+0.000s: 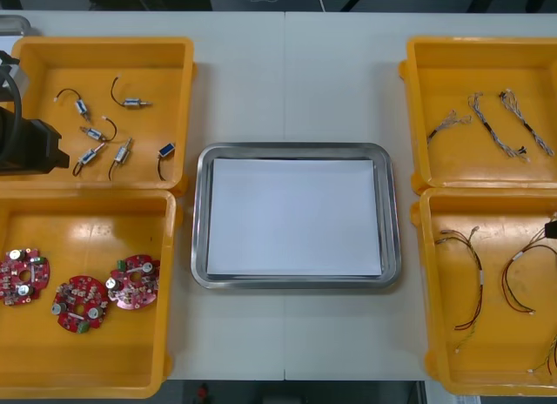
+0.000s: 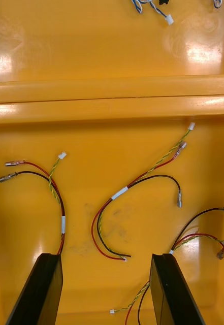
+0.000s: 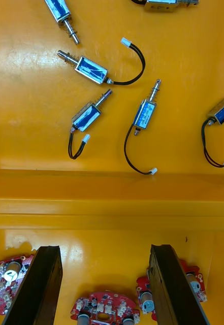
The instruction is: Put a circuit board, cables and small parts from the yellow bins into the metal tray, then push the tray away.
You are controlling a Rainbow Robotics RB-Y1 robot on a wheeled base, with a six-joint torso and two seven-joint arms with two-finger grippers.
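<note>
On the light table [image 1: 287, 64], largest item first: the shiny rectangular metal tray [image 1: 296, 150], white inside, lies inboard of both grippers and well apart from each. We see none of the parts in it, so we judge the first pick is still to come.

Yellow plastic bins, two per side. The left gripper [image 3: 105, 251] hovers over the board bin [image 1: 87, 369]. The right gripper [image 2: 105, 256] hovers over the cable bin [image 1: 496, 352].

Three round red circuit boards are in the board bin. The middle board [image 3: 104, 311] lies below the left gripper, in the gap between its fingers. The other two sit outboard, one to each side, and each is partly hidden behind a finger. The boards are round, so they give no long axis to line up on. In our judgement a straight descent would straddle the middle board. The left arm is clearly the nearer one for this pick.

Red, black and yellow cables are in the cable bin. One looped cable [image 2: 117, 218] lies between the right fingers and runs obliquely away from the fingertips toward the bin wall.

Small metal parts [image 3: 145, 114] with black leads lie past the bin wall, ahead of the left fingertips.

Left fingers [image 3: 40, 284]: spread wide, gripping nothing. Right fingers [image 2: 40, 289]: likewise spread, nothing held.
</note>
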